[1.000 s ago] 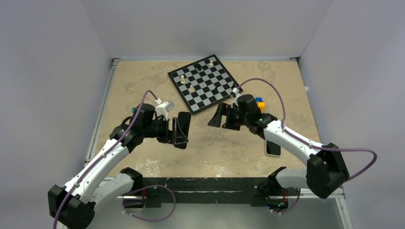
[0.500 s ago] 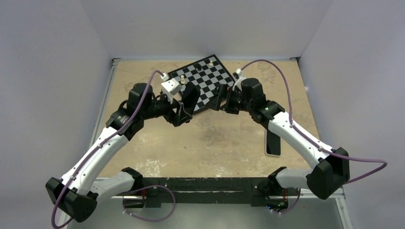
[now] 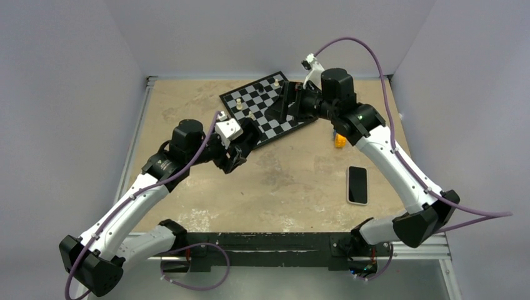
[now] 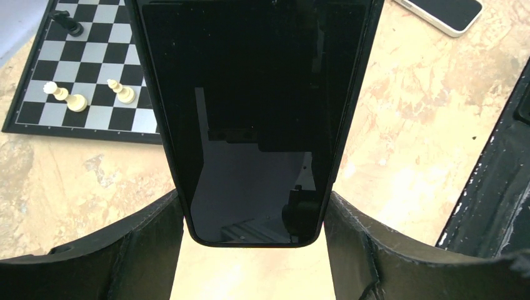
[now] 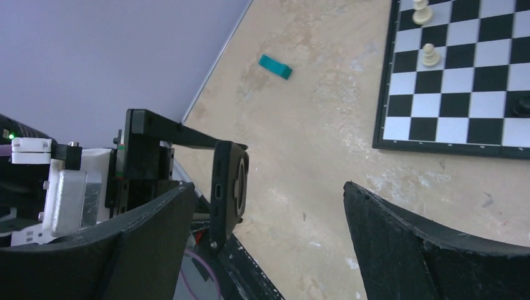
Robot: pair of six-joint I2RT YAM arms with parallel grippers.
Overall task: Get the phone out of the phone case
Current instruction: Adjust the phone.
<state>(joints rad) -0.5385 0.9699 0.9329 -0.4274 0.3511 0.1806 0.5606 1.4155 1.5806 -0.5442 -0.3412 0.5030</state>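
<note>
**Near the right edge, another phone is laid free; the phone in its case is held aloft**

Toward the right edge of the tabletop (image 3: 281,187), another phone (image 3: 357,185) is seen lying flat, black screen up, with its pale rim showing all round. The phone to be taken out is still in the phone case (image 4: 250,112). The case is clamped between the fingers of the left claw (image 3: 240,149) and held off the tabletop, beside the near corner of the chessboard (image 3: 269,122). From the left wrist, the cased phone's dark glossy screen is seen filling the gap between the two fingers. From the right wrist, it is seen almost edge-on, with a rounded cut-out visible.

The right claw (image 3: 282,106) is held over the chessboard toward the far edge, its fingers spread wide with nothing between them. The other phone is well apart from both claws. A few chess pieces (image 4: 76,103) are stood on the board, and a small orange block (image 3: 339,140) is found near its right corner.
</note>
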